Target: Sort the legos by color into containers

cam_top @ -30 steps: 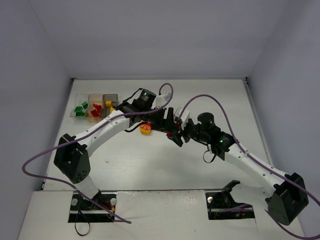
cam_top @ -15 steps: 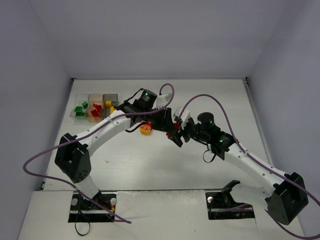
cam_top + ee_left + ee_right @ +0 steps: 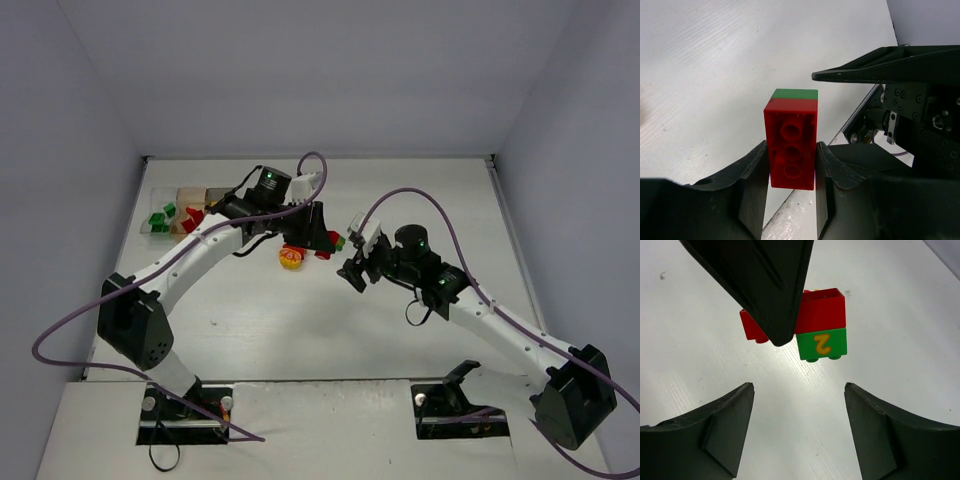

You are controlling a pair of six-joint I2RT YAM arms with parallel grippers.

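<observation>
Two bricks are stuck together, a red brick (image 3: 790, 145) and a green brick (image 3: 821, 344). Your left gripper (image 3: 790, 162) clamps the red one over mid-table, well apart from the containers (image 3: 165, 192). Your right gripper (image 3: 797, 425) gapes wide, empty. Binned unsplit, one colour lands wrong; a jerky pull could fling a brick. The white table (image 3: 420, 200) is boxed by plain pale walls (image 3: 300, 80).

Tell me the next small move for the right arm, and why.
Probably ease the open right fingers forward around the green brick and close on it. The left fingers are clamped on the red brick and the green one is stuck to it. The two colours have to be sorted apart, so they likely need pulling apart first.
</observation>
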